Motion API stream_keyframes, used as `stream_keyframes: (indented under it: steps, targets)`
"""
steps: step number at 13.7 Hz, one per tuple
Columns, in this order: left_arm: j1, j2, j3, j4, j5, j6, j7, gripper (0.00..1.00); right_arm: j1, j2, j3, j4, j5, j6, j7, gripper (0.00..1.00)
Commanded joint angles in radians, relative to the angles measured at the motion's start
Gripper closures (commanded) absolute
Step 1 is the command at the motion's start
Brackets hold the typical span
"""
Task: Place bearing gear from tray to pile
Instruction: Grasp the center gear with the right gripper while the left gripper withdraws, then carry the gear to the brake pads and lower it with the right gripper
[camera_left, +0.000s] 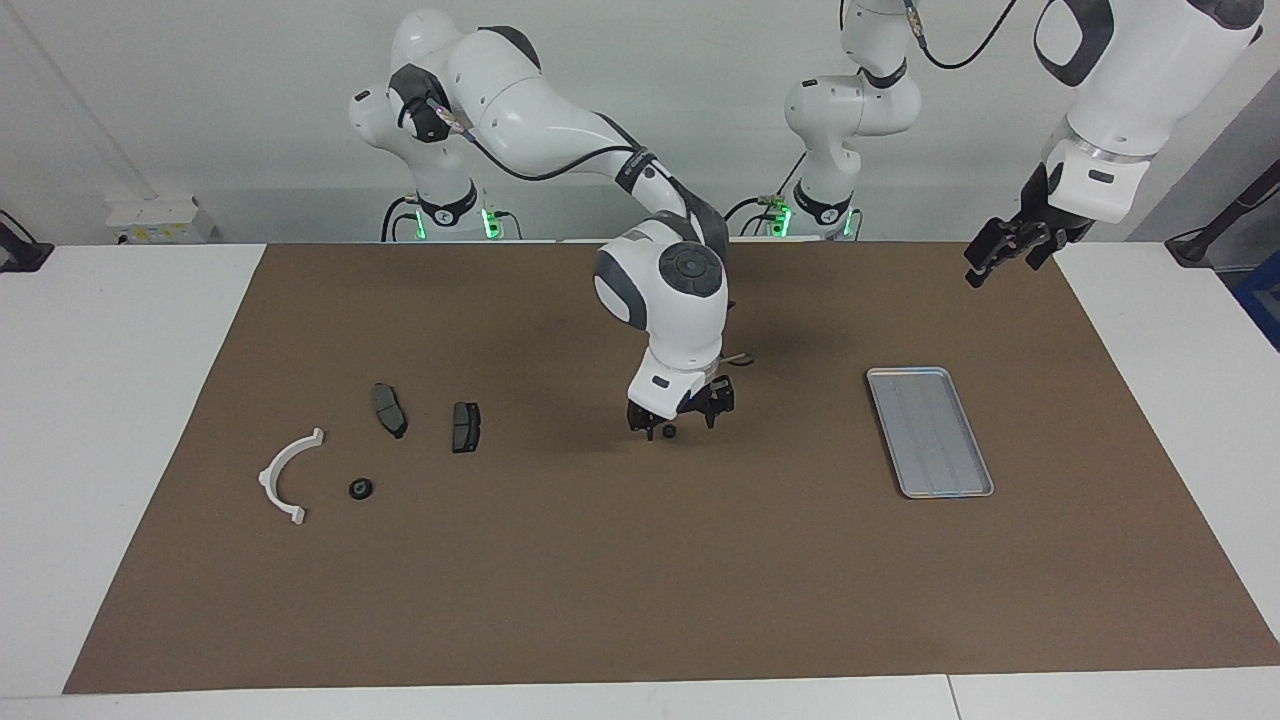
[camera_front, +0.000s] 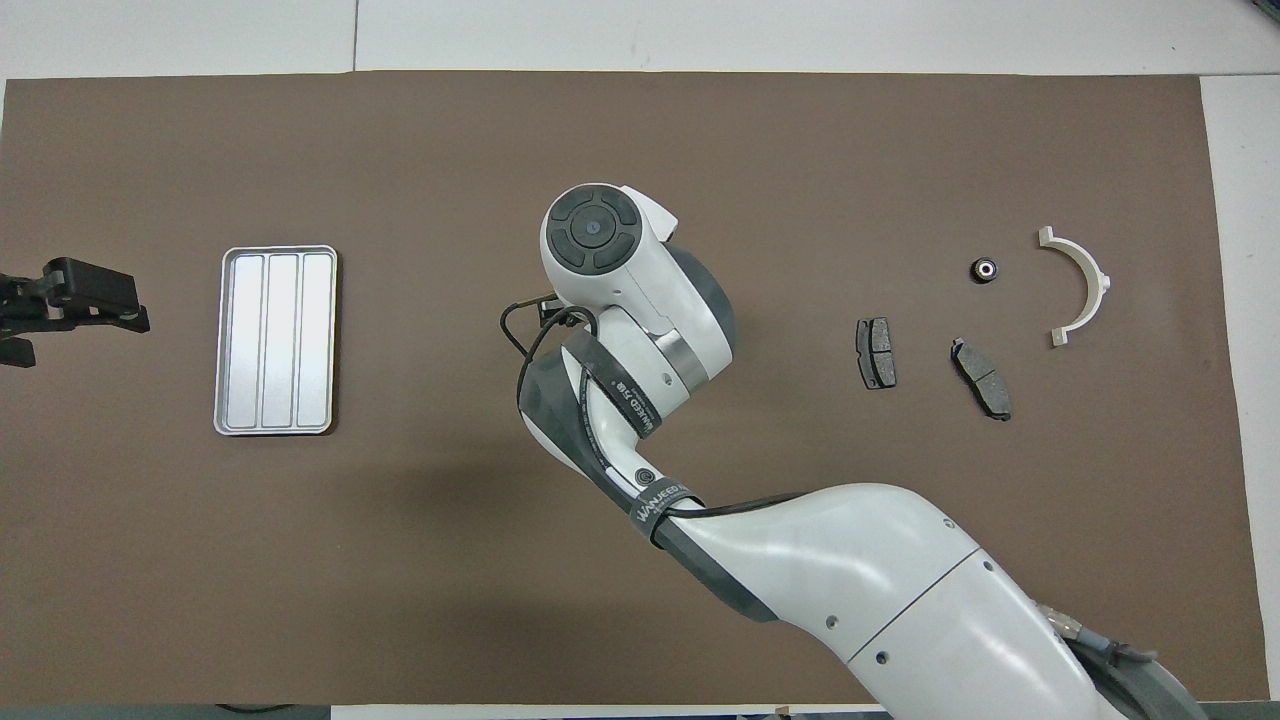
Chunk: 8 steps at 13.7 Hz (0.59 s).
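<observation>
A small black bearing gear (camera_left: 668, 432) lies on the brown mat near the table's middle, between the tray and the pile. My right gripper (camera_left: 678, 425) is open and low over it, one finger on each side. In the overhead view my right arm's wrist hides both. The silver tray (camera_left: 930, 430) (camera_front: 275, 340) lies empty toward the left arm's end. The pile lies toward the right arm's end: a white half-ring bracket (camera_left: 290, 475) (camera_front: 1080, 285) and two dark pads (camera_left: 390, 410) (camera_left: 465, 427). My left gripper (camera_left: 990, 262) (camera_front: 85, 300) waits raised over the mat's end beside the tray.
A second small black bearing gear (camera_left: 361, 489) (camera_front: 985, 269) lies on the mat beside the white bracket. The brown mat (camera_left: 640, 600) covers most of the white table. My right arm stretches across the middle of the mat.
</observation>
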Motion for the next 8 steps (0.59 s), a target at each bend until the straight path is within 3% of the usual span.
stream_keyframes:
  steps: [1,8]
  targets:
    - [0.005,-0.038,-0.003,-0.047,0.007,0.036,0.014,0.0,0.0,-0.029,0.007,-0.043,0.008,-0.012,0.029,0.0]
    - [0.001,-0.024,-0.005,-0.018,-0.005,0.034,0.025,0.0,0.0,-0.059,0.008,-0.135,0.028,0.028,0.043,0.0]
